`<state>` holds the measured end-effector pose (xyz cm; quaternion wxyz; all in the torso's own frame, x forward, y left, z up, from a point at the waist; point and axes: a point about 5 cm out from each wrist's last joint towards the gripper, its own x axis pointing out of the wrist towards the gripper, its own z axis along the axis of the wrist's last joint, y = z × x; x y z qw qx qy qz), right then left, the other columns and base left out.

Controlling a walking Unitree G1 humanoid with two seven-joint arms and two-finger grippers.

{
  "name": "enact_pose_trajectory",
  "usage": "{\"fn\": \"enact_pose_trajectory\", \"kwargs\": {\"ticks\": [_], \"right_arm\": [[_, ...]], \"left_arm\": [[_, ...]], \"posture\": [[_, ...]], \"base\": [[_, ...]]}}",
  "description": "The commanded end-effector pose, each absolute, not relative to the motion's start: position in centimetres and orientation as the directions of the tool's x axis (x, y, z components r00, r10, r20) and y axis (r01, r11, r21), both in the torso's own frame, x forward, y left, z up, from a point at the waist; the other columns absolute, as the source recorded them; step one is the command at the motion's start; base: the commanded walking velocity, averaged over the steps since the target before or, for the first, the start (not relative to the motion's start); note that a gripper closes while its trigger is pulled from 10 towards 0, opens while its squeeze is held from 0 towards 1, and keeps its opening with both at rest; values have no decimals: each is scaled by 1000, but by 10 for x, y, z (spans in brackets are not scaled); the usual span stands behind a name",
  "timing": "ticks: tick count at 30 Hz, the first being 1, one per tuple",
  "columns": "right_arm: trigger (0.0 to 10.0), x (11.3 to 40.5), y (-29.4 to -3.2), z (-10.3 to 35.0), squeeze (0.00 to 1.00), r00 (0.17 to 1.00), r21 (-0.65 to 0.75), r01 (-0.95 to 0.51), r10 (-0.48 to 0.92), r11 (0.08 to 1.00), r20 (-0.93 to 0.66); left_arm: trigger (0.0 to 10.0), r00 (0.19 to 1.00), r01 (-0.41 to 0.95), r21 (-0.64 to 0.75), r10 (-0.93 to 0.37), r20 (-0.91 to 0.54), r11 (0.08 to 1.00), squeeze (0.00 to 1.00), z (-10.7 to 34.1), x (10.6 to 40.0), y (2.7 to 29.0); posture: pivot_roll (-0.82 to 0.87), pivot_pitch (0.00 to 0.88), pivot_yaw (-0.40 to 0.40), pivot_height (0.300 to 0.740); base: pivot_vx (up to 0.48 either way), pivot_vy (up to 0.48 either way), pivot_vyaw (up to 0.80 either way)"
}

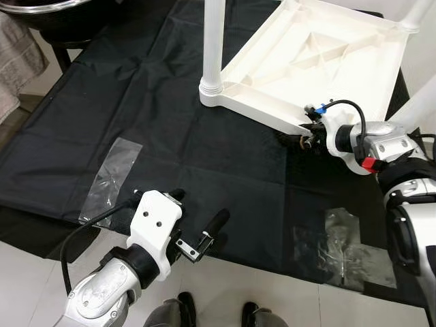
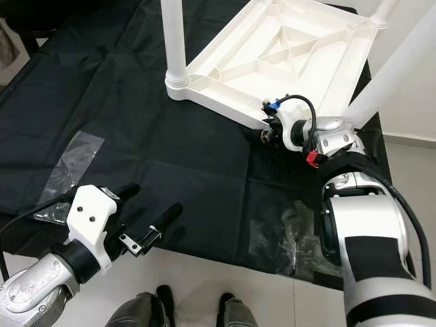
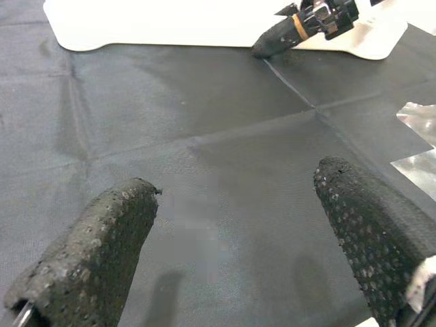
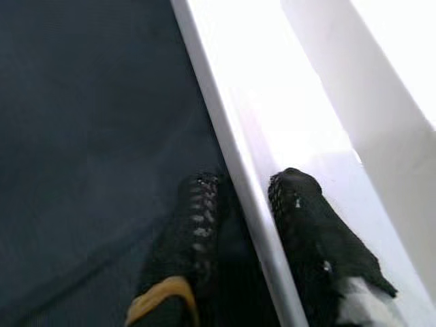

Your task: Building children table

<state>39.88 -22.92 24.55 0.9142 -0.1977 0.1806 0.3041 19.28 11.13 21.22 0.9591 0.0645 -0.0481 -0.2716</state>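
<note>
A white plastic children's table (image 1: 320,54) lies upside down on a black cloth (image 1: 136,102). One white leg (image 1: 212,41) stands up from its near left corner, and another leg (image 2: 392,65) rises at the right. My right gripper (image 1: 305,133) is at the table's near edge. In the right wrist view it (image 4: 248,184) is shut on the thin rim (image 4: 228,146), one finger on each side. My left gripper (image 1: 201,208) hovers open and low over the cloth's front edge, holding nothing; its fingertips (image 3: 119,211) stand wide apart.
Two crumpled clear plastic sheets lie on the cloth, one at the left (image 1: 109,180) and one at the front right (image 1: 347,245). Pale tile floor (image 1: 225,286) and my feet (image 1: 184,306) are in front. Dark furniture (image 1: 48,13) with a grey fabric (image 1: 17,61) stands at the back left.
</note>
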Motion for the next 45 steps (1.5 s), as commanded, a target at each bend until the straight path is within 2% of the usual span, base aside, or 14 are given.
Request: {"fn": "enact_pose_trajectory", "kwargs": {"ticks": [1, 7, 14, 15, 22, 23, 27, 31, 32, 38, 39, 41, 42, 45], "right_arm": [[0, 381, -214, 192, 0, 487, -7, -802, 646, 598, -588], [0, 369, -194, 203, 0, 182, 118, -953, 843, 278, -507], [0, 355, -182, 200, 0, 29, 123, -987, 867, 104, -497], [0, 341, -173, 194, 0, -44, 132, -991, 869, 24, -492], [0, 317, -167, 186, 0, -113, 139, -989, 873, -53, -474], [10000, 317, -168, 181, 0, -79, 112, -993, 865, -27, -496], [10000, 330, -173, 172, 0, 39, 48, -996, 832, 78, -553], [10000, 330, -172, 179, 0, 62, 7, -997, 840, 78, -540], [10000, 331, -171, 182, 1000, 88, -1, -995, 842, 103, -532], [10000, 334, -156, 221, 1000, 89, -78, -995, 931, 65, -355], [10000, 334, -153, 229, 439, 73, -81, -995, 943, 49, -324], [10000, 333, -152, 235, 439, 64, -83, -996, 950, 40, -305], [10000, 332, -151, 244, 0, 45, -85, -996, 961, 23, -272], [10000, 332, -147, 268, 0, 51, -117, -993, 980, 29, -191]], "left_arm": [[10000, 853, 510, 154, -520, 35, 846, 0, 209, 192, 114], [10000, 862, 488, 187, -504, 49, 853, 0, 211, 203, 119], [10000, 865, 474, 218, -497, 63, 853, 0, 214, 212, 122], [10000, 867, 466, 231, -493, 73, 854, 0, 216, 217, 123], [10000, 869, 457, 244, -488, 85, 855, 0, 219, 226, 126], [10000, 870, 452, 245, -485, 91, 857, 0, 219, 228, 127], [10000, 870, 448, 254, -483, 99, 857, 0, 219, 231, 127], [10000, 869, 448, 252, -484, 101, 858, 0, 219, 231, 126], [10000, 868, 451, 252, -487, 102, 856, 0, 218, 230, 126], [10000, 865, 460, 239, -493, 97, 855, 0, 213, 224, 122], [10000, 865, 461, 236, -493, 93, 855, 0, 211, 223, 122], [10000, 866, 462, 235, -492, 90, 855, 0, 210, 222, 122], [10000, 865, 465, 232, -495, 88, 854, 0, 209, 221, 121], [10000, 861, 474, 221, -501, 84, 852, 0, 205, 218, 118]], "posture": [[135, 377, -12, 740], [124, 367, -11, 740], [117, 352, -3, 740], [117, 352, -3, 740], [110, 330, 9, 740], [105, 323, 12, 740], [108, 310, 6, 740], [111, 304, 1, 740], [110, 301, -2, 740], [118, 286, -12, 740], [118, 282, -13, 740], [118, 282, -13, 740], [118, 277, -11, 740], [118, 270, -11, 740]], "base": [[0, 0, 0], [0, 0, 0], [0, 0, 0], [0, 0, 0], [0, 0, 0], [0, 0, 0], [0, 0, 0], [0, 0, 0], [0, 0, 0], [0, 0, 0], [0, 0, 0], [0, 0, 0], [0, 0, 0], [0, 0, 0]]}}
